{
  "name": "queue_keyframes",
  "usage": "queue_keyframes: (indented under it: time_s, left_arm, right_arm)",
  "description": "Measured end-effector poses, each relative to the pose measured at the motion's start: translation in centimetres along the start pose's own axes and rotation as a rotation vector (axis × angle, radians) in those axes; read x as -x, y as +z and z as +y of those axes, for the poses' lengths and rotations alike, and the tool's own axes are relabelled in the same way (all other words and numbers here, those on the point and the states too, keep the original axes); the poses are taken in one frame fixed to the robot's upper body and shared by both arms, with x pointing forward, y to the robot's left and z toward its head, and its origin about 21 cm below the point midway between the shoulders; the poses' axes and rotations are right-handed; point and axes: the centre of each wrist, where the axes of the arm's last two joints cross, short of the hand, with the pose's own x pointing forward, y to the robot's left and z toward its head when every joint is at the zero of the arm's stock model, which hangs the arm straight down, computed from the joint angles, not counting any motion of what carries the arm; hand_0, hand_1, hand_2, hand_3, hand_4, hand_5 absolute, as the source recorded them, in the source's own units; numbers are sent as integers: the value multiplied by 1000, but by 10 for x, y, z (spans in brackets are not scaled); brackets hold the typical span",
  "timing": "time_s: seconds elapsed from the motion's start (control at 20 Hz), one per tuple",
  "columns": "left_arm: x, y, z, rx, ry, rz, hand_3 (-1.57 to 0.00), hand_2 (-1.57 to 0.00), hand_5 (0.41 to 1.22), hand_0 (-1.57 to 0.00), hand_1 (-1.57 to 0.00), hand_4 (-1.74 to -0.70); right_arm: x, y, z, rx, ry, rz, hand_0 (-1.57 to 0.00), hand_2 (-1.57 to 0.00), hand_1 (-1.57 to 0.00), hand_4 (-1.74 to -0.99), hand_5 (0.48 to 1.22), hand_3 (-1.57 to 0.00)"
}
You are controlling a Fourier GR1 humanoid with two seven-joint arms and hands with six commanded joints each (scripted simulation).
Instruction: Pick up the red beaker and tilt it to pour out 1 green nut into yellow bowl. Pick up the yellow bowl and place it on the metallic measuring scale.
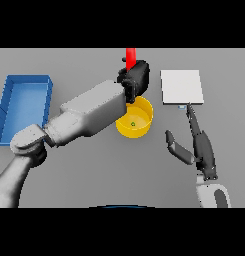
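Observation:
My left hand is shut on the red beaker, held just above the far rim of the yellow bowl; only the beaker's top shows above the hand. One small green nut lies inside the bowl. The left forearm covers the bowl's left side. To the right of the bowl lies the metallic measuring scale, a flat light-grey square plate. My right hand rests open on the table below the scale, its fingers straight and one fingertip close to the scale's near edge.
A blue tray with raised walls lies at the left of the table, beside my left upper arm.

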Motion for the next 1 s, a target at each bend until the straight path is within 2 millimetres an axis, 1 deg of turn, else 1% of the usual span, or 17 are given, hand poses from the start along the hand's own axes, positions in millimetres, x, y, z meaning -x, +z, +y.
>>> queue_keyframes:
  time_s: [0.05, 0.1, 0.2, 0.25, 0.3, 0.35, 0.4, 0.45, 0.5, 0.55, 0.6, 0.7, 0.75, 0.8, 0.9, 0.95, 1.0]
  left_arm:
    - [10, 2, 1, -31, -2, 6, -1571, -1571, 1221, -1571, -1571, -1726]
    - [19, 3, -1, -39, 28, 20, -1571, -1571, 1221, -1571, -1571, -1726]
    - [51, 9, -2, -26, 33, 84, -1571, -1571, 1221, -1571, -1571, -1726]
    - [66, 12, -2, -28, 70, 102, -1571, -1571, 1221, -1571, -1571, -1728]
    - [77, 16, -6, -33, 111, 115, -1263, -1571, 1221, -1571, -1571, -1731]
    - [95, 22, -7, -27, 160, 162, -1023, -1571, 1221, -1571, -1571, -1733]
    - [105, 25, -10, -29, 196, 192, -1132, -1571, 1221, -1571, -1571, -1731]
    - [120, 31, -17, -56, 255, 212, -1220, -1571, 1221, -1571, -1571, -1727]
    - [133, 37, -27, -49, 322, 235, -1290, -1571, 1221, -1571, -1571, -1729]
    - [148, 44, -37, -36, 426, 276, -1346, -1571, 1221, -1571, -1571, -1731]
    - [160, 50, -43, -25, 512, 333, -1391, -1571, 1221, -1571, -1571, -1733]
    - [178, 63, -66, -32, 706, 424, -1431, -1571, 1221, -1571, -1571, -1736]
    - [188, 73, -81, -42, 800, 479, -1444, -1571, 1221, -1571, -1571, -1737]
    - [190, 79, -102, -40, 892, 520, -1448, -1571, 1221, -1571, -1571, -1738]
    - [197, 96, -137, -50, 1075, 642, -1453, -1571, 1221, -1571, -1571, -1739]
    - [194, 102, -156, -57, 1161, 702, -1447, -1571, 1221, -1571, -1571, -1739]
    - [191, 109, -176, -72, 1232, 748, -1435, -1571, 1221, -1571, -1571, -1740]
  right_arm:
    - [0, -2, 0, -2, 7, 3, 1, 1, 1, -1035, 684, 1]
    - [0, -2, 4, -4, 1, 9, 1, 1, 1, -1035, 685, 1]
    - [-1, -3, 4, 2, 6, 3, 1, 1, 1, -1030, 682, 1]
    - [-1, -3, 1, 2, 21, 4, 1, 1, 1, -1023, 682, 1]
    - [-3, -4, 1, 4, 26, 1, 1, 1, 1, -1024, 681, 1]
    - [-2, -4, -1, 2, 26, 8, 1, 1, 1, -1028, 680, 1]
    - [-1, -2, 1, -1, 15, 7, 1, 1, 1, -1018, 680, 1]
    - [-1, -3, 1, 3, 22, 7, 1, 1, 1, -1009, 676, 1]
    - [-1, -4, -2, 9, -2, 17, 1, 1, 1, -1001, 683, 1]
    - [-2, 0, 1, 5, -1, -17, 1, 1, 1, -996, 681, 1]
    - [-2, -4, 2, 5, 3, -5, 1, 1, 1, -996, 675, 1]
    - [-2, -6, 3, 8, 6, -11, 1, 1, 1, -999, 665, 1]
    - [-1, -7, 3, 8, 2, 0, 1, 1, 1, -1004, 668, 1]
    - [-3, -9, 8, 1, -15, -7, 1, 1, 1, -1006, 669, 1]
    - [1, -7, 8, 3, -28, 1, 1, 1, 1, -1002, 666, 1]
    - [-1, -9, 8, 0, -42, -5, 1, 1, 1, -996, 664, 1]
    - [-1, -8, 7, 1, -48, -3, 1, 1, 1, -1012, 659, 1]
